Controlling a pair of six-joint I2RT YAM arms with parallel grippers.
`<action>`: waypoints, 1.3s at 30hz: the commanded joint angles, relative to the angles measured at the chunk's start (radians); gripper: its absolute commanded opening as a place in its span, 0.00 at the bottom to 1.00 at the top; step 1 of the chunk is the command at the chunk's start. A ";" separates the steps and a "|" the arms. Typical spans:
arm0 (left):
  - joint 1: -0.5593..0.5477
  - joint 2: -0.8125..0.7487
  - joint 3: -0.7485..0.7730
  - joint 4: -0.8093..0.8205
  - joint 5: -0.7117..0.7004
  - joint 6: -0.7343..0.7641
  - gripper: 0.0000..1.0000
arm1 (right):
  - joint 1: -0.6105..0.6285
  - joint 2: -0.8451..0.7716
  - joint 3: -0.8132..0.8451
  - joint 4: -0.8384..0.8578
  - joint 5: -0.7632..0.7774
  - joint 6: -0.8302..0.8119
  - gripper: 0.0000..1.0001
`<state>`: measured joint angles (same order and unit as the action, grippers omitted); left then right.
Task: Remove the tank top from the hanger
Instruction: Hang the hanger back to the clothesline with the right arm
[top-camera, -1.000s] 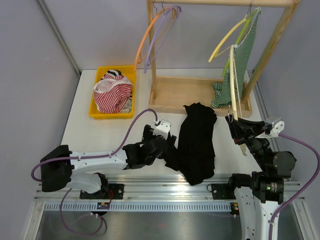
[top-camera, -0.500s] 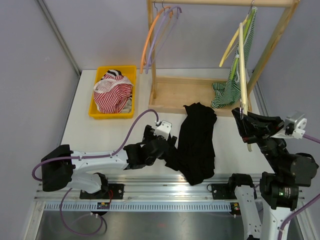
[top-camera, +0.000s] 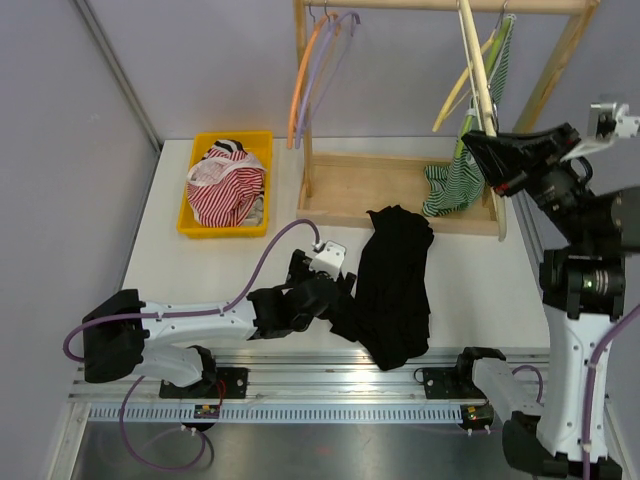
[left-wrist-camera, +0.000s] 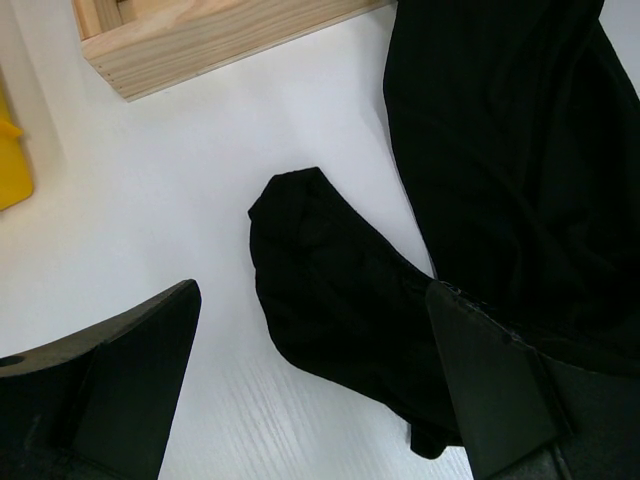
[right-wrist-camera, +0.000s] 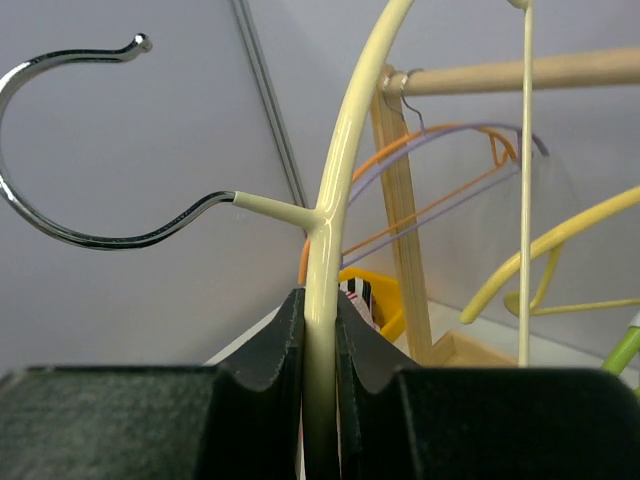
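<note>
- Top external view: the black tank top (top-camera: 395, 285) lies in a heap on the table (top-camera: 200, 275), fully off the hanger (top-camera: 478, 70). The garment itself looks freed, so the step in hand is judged to be returning the bare hanger to the rail (top-camera: 420, 5).
- Top external view: the right gripper (top-camera: 484, 150) holds the cream hanger up high, beside the green striped garment (top-camera: 450, 185). Approach the rail at a free stretch, well apart from that garment, so that the hanger's long arm does not snag it.
- Top external view: the left gripper (top-camera: 338, 298) rests low at the tank top's left edge. It need not move; a lift here could drag cloth.
- Left wrist view: the left gripper's fingers are spread wide and hold nothing. A fold of the tank top (left-wrist-camera: 320, 260) lies on the table between them, near the wooden base (left-wrist-camera: 200, 40).
- Right wrist view: the right gripper (right-wrist-camera: 320, 340) is pinching the hanger just below its neck, jaws tight on the cream rod. The hook (right-wrist-camera: 60, 230) points left and is free.
- Right wrist view: turn the wrist until the open side of the hook faces the rail (right-wrist-camera: 520, 72). Lower it over the rail and release only once the hook bears the weight.
</note>
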<state>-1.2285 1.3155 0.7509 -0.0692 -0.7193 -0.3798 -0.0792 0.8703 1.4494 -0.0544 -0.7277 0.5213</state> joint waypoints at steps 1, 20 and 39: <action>-0.006 -0.036 0.044 0.022 -0.032 0.019 0.99 | 0.004 0.090 0.101 -0.041 -0.007 0.049 0.00; -0.006 -0.019 0.070 0.000 -0.055 0.028 0.99 | 0.444 0.380 0.430 -0.416 0.422 -0.124 0.00; -0.006 -0.119 0.010 0.006 -0.074 0.027 0.99 | 0.803 0.576 0.470 -0.345 0.985 -0.251 0.00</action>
<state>-1.2304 1.2247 0.7734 -0.0963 -0.7593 -0.3550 0.7284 1.4586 1.9198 -0.4900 0.1070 0.2974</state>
